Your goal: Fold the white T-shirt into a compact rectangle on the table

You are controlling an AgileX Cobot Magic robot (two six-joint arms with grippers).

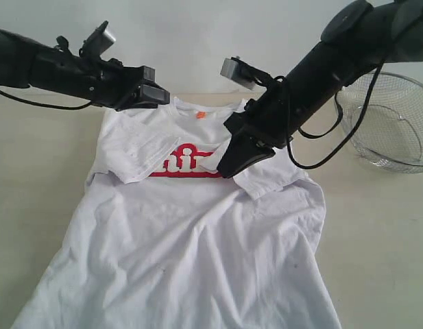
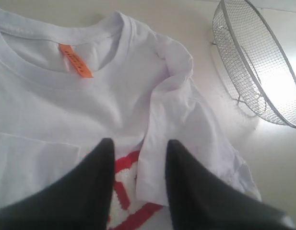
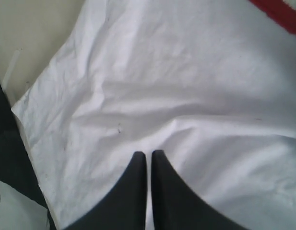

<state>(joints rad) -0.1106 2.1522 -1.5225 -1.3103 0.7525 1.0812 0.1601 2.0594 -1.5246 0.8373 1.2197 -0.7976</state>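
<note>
Only in wrist views: left end effector [image 2: 139,142] apart over white T-shirt [image 1: 197,233], right end effector [image 3: 148,153] together. Open counter [image 1: 33,178] exterior left; wire basket [image 1: 396,130] upper right.

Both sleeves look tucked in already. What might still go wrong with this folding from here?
1. The right gripper is shut in the air over the white T-shirt. If it catches a folded sleeve on the way down, it may undo that fold.
2. The right arm's loose cable hangs near the wire basket and might catch its rim.
3. The shirt body lies wrinkled, so the next fold may come out uneven.
</note>
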